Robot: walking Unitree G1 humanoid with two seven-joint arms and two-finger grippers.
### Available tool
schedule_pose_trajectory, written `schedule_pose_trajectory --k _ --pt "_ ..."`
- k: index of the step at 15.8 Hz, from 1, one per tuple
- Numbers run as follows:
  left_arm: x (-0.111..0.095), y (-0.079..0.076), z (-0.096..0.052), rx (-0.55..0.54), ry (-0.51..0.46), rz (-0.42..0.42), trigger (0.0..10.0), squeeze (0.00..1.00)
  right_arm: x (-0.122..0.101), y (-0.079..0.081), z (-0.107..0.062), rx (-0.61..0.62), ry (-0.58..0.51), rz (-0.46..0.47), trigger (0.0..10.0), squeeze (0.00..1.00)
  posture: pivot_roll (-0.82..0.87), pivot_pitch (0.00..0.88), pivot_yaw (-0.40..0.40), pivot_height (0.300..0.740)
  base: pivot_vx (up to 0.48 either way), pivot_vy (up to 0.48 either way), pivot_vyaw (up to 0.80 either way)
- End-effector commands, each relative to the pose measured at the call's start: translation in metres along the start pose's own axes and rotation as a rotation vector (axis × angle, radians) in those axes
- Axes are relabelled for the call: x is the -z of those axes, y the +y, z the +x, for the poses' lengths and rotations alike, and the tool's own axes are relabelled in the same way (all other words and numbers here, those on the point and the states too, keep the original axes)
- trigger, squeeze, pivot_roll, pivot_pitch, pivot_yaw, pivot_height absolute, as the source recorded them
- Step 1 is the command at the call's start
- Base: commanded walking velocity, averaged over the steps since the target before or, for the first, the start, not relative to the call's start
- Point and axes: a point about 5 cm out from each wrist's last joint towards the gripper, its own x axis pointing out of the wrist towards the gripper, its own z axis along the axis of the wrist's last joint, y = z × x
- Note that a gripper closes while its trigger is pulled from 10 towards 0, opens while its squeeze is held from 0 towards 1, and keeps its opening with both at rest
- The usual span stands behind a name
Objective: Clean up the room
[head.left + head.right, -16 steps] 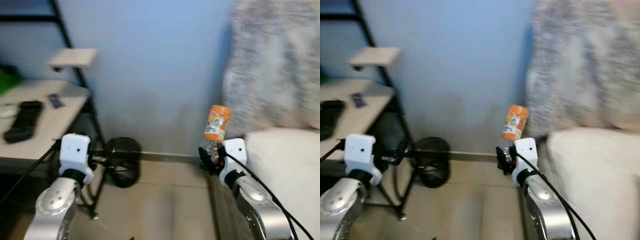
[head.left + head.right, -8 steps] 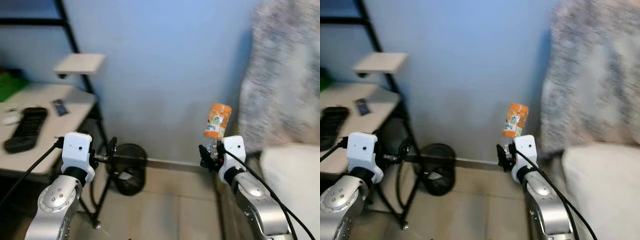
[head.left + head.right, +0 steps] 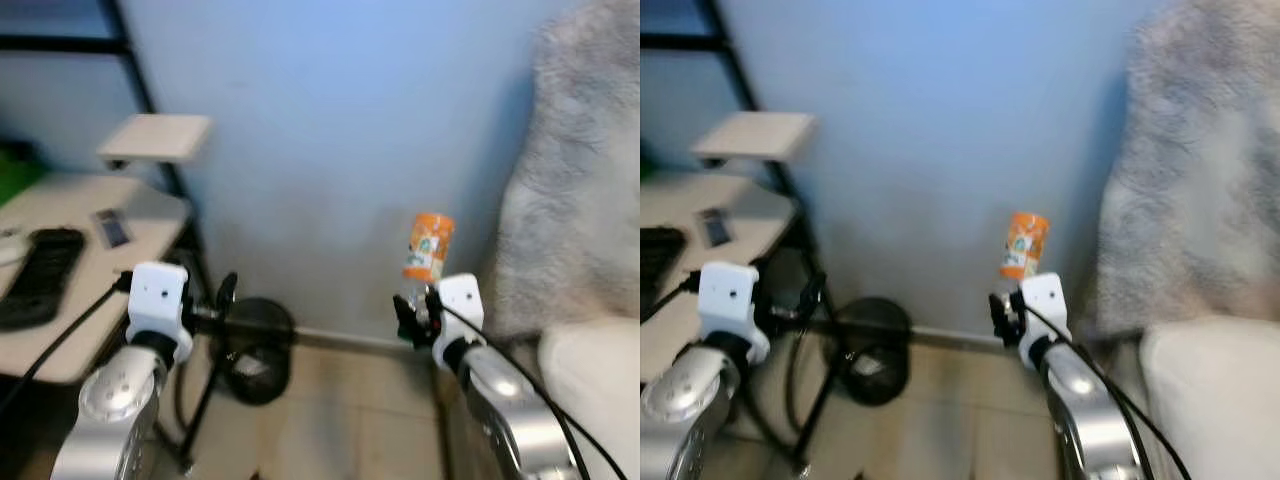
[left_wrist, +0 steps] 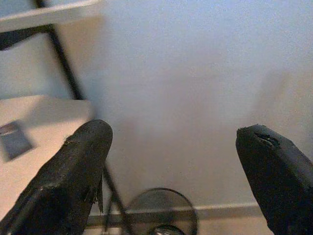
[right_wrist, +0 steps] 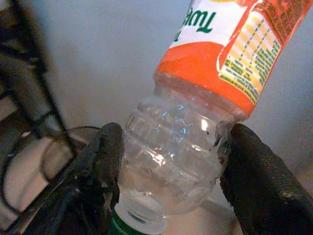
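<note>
The right gripper (image 5: 168, 161) clamps a clear plastic bottle (image 5: 195, 117) with an orange label, cap down. The left gripper (image 4: 178, 171) gapes wide, holding nothing. A black wire wastebasket (image 3: 257, 348) sits at eleven o'clock, against the blue wall (image 3: 330, 130).

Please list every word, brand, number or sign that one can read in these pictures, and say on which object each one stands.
"Tuy": green letters on the white part of the orange label of the plastic bottle held upside down in the right claw; the word is cut off by the picture edge.
The fine print on the yellow panel of the same label: too small to read.
The label in the head views: too blurred to read.
</note>
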Motion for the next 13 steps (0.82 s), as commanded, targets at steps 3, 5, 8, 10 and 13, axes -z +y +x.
schedule_pose_trajectory --k 3,5,8,10,13 --pt "0.0007 0.0028 -0.0005 -0.003 0.004 0.024 10.0 0.0 -0.0071 0.0037 0.0051 -0.02 -0.024 -0.018 10.0 0.0 0.05 0.0 0.011 0.74 0.329 0.0 0.68" --pt "0.0013 0.0013 -0.0002 0.003 0.002 0.027 10.0 0.0 -0.0083 0.0044 0.0073 -0.046 -0.028 -0.035 10.0 0.0 0.05 0.0 0.003 0.74 0.326 0.0 0.0" --pt "0.0012 0.0021 -0.0005 0.004 -0.001 0.029 10.0 0.0 -0.0082 0.0068 0.0085 -0.062 -0.024 -0.049 10.0 0.0 0.05 0.0 -0.003 0.74 0.326 0.0 0.0" --pt "0.0015 0.0019 -0.0008 0.006 -0.001 0.033 10.0 0.0 -0.0073 0.0075 0.0087 -0.075 -0.019 -0.056 10.0 0.0 0.06 0.0 -0.004 0.74 0.324 0.0 0.0" --pt "0.0023 -0.0002 -0.0018 0.019 0.001 0.041 10.0 0.0 -0.001 0.0075 0.0088 -0.094 0.013 -0.119 10.0 0.0 0.06 0.0 -0.005 0.74 0.325 0.0 0.0"
